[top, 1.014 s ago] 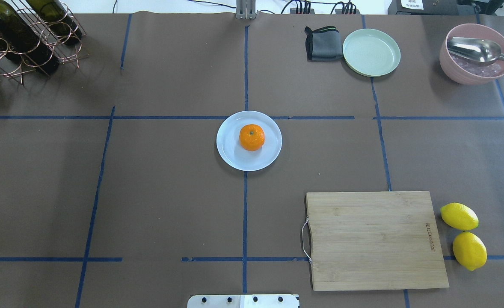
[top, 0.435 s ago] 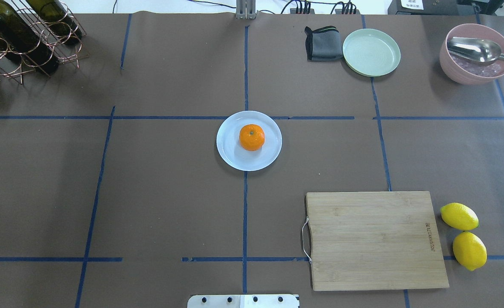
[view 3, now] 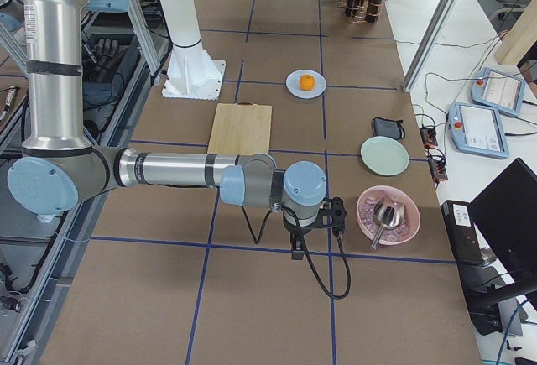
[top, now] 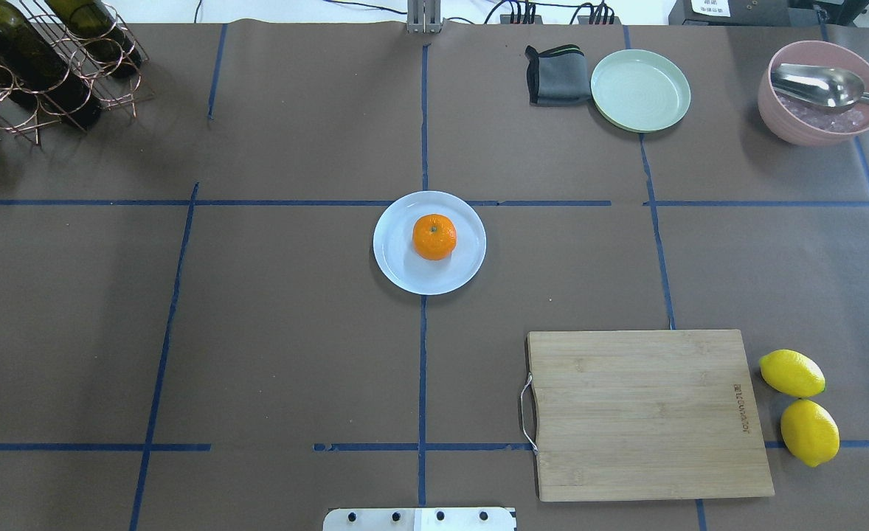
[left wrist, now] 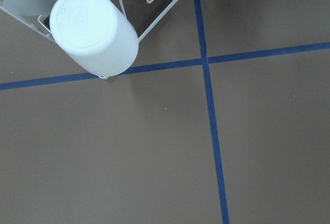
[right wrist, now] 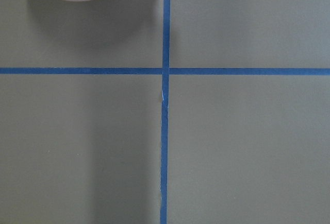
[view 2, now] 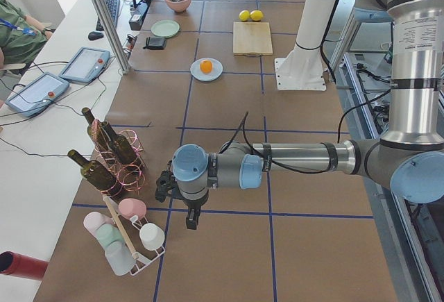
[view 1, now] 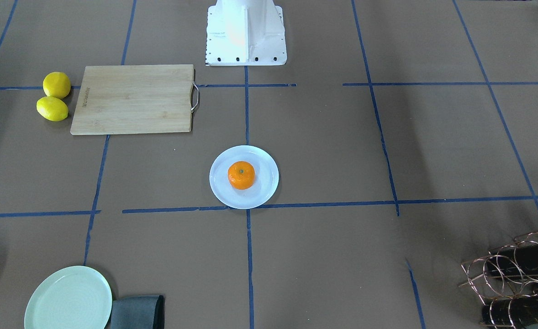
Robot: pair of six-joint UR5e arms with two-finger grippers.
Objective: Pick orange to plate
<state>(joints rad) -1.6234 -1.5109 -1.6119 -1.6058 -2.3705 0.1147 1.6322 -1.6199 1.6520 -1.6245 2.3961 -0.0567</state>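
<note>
The orange sits stem-up on the pale blue plate, exactly as a second ago (nothing around it has shifted), so the task looks complete. It lies well apart from the left gripper and the right gripper. Their fingers are spread wide.

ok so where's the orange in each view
Exterior front-facing: orange near centre, slightly low.
Overhead exterior: orange at centre, slightly high.
Exterior left: orange upper middle, far down the table.
Exterior right: orange upper middle, far off.
Left wrist-mounted: not in it.
Right wrist-mounted: not in it.
Shared landmark: the plate under it, cutting board nearby.
</note>
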